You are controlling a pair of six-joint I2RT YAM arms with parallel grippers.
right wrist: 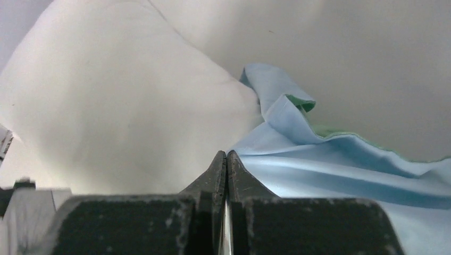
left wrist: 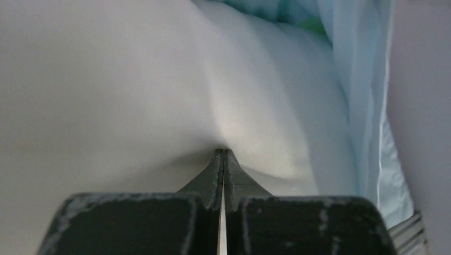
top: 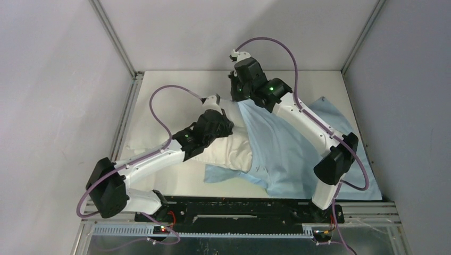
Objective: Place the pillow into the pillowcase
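On the table [top: 170,85] I saw the pillowcase [top: 282,143] lying right, its mouth lapping the pillow [top: 223,154] at centre. My right jaws sat together at its far hem, probably to draw it on. My left jaws, also together, dimpled the pillow, probably steadying it.

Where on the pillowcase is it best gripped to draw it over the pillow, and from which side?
Probably the open hem of the pillowcase, next to the pillow, where a raised lip folds back and shows its green lining. Come in low from the pillow side, so one finger can slip under that lifted fold.
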